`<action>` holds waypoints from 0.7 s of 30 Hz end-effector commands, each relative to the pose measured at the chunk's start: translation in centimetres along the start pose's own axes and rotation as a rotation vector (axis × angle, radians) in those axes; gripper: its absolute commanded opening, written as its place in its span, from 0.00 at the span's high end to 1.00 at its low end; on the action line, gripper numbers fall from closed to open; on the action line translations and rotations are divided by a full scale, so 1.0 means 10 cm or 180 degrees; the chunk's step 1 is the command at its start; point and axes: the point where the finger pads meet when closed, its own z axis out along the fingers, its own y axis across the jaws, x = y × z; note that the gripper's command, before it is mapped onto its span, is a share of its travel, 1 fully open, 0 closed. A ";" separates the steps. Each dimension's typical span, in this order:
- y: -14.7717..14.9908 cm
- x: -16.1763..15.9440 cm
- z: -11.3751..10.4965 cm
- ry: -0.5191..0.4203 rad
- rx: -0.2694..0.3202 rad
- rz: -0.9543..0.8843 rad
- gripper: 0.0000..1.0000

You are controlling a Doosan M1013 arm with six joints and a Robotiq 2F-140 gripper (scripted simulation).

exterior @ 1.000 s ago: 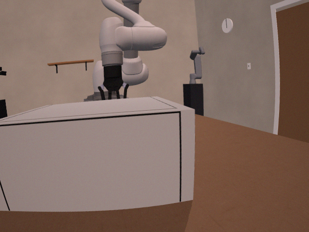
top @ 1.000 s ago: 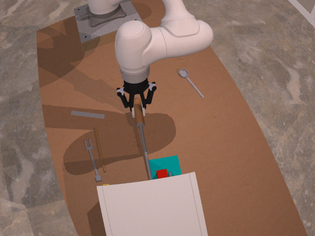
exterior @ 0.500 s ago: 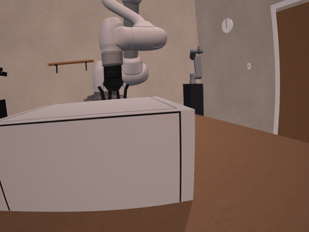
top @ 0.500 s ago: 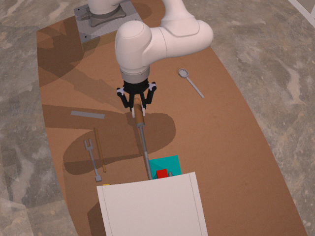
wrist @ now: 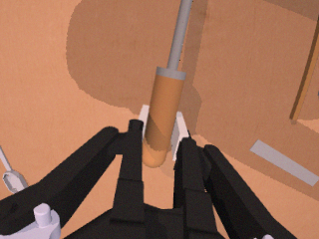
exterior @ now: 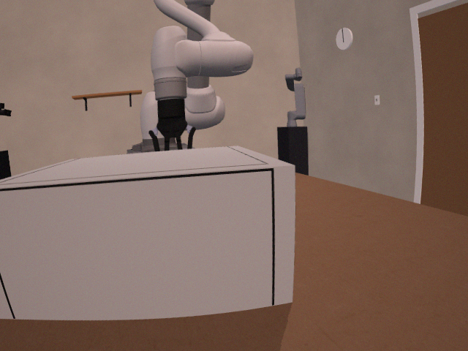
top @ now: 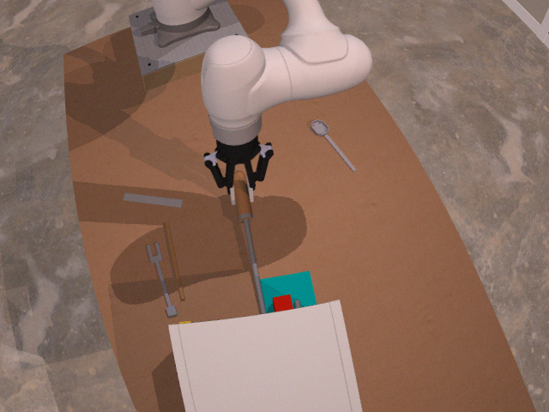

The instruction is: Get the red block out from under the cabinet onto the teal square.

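Top view: end effector [top: 241,191] clenched on the hook tool's wooden handle [top: 243,198], rod [top: 253,261] reaching under the cabinet [top: 266,363] to rake. Red block [top: 281,303] sits on the teal square [top: 288,286], near the cabinet edge.

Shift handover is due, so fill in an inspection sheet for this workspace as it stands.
Surface: brown wooden table top, shadowed near the arm.
Job's things: small red block lies on the flat teal square, close to the white box cabinet; its far edge cannot be seen.
Tool: long grey-shafted rake with a brown wooden handle, its hooked tip beside the block.
Clutter: grey metal spoon, grey flat bar, grey two-pronged fork tool, thin wooden stick.
End effector: shut on the handle.
Cables: nothing seen.
Surroundings: round wall clock, brown door.
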 end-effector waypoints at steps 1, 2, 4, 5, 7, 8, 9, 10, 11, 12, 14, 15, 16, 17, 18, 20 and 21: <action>-0.03 -0.02 0.00 0.0000 0.0001 0.0000 1.00; -0.04 -0.02 0.00 0.0000 0.0001 0.0000 1.00; -0.06 -0.04 0.00 0.0000 0.0001 0.0000 1.00; -0.08 -0.05 0.00 0.0000 0.0001 0.0000 1.00; -0.11 -0.07 0.00 0.0000 0.0001 0.0000 1.00; -0.13 -0.08 0.00 0.0000 0.0001 0.0000 1.00; -0.15 -0.09 0.00 0.0000 0.0001 0.0000 1.00; -0.16 -0.10 0.00 0.0000 0.0001 0.0000 1.00; -0.18 -0.11 0.00 0.0000 0.0001 0.0000 1.00; -0.20 -0.12 0.00 0.0000 0.0001 0.0000 1.00; -0.20 -0.12 0.00 0.0000 0.0001 0.0000 1.00; -0.21 -0.13 0.00 0.0000 0.0001 0.0000 1.00; -0.23 -0.14 0.00 0.0000 0.0001 0.0000 1.00; -0.24 -0.15 0.00 0.0000 0.0001 0.0000 1.00; -0.25 -0.16 0.00 0.0000 0.0001 0.0000 1.00; -0.28 -0.17 0.00 0.0000 0.0001 0.0000 1.00; -0.28 -0.17 0.00 0.0000 0.0001 0.0000 1.00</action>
